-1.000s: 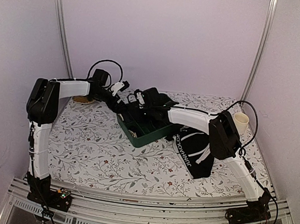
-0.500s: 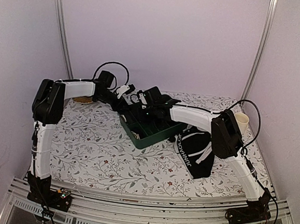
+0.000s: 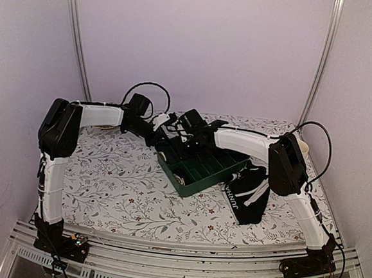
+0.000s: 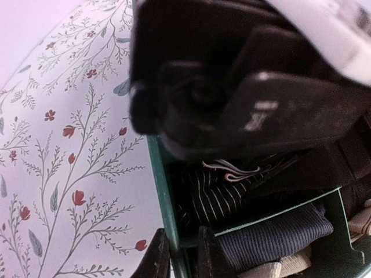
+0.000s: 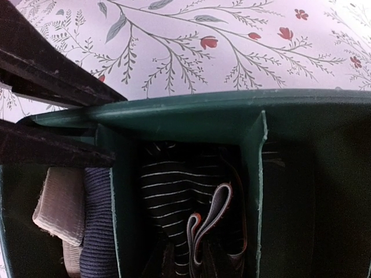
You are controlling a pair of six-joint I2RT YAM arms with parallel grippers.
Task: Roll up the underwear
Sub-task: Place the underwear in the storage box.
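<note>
The striped underwear (image 5: 171, 197) lies bunched in one compartment of a green divided box (image 3: 216, 180), its grey and orange waistband (image 5: 208, 223) folded up. My right gripper (image 3: 186, 132) hangs straight over that compartment; its fingers are lost in the dark fabric at the bottom of the right wrist view. My left gripper (image 4: 178, 246) is shut on the box's green wall (image 4: 165, 197), one finger outside and one inside. A second black underwear with white lettering (image 3: 249, 192) lies flat on the table, right of the box.
Rolled navy ribbed fabric (image 4: 272, 237) and beige fabric (image 5: 58, 208) fill the neighbouring compartments. A cream cup (image 3: 303, 147) stands at the back right behind the right arm. Floral tablecloth (image 3: 118, 185) spreads left of and in front of the box.
My left gripper closed on the box wall. The box slid toward the right and nearer, and the lettered underwear shifted right with it. The right arm moved with the box.
</note>
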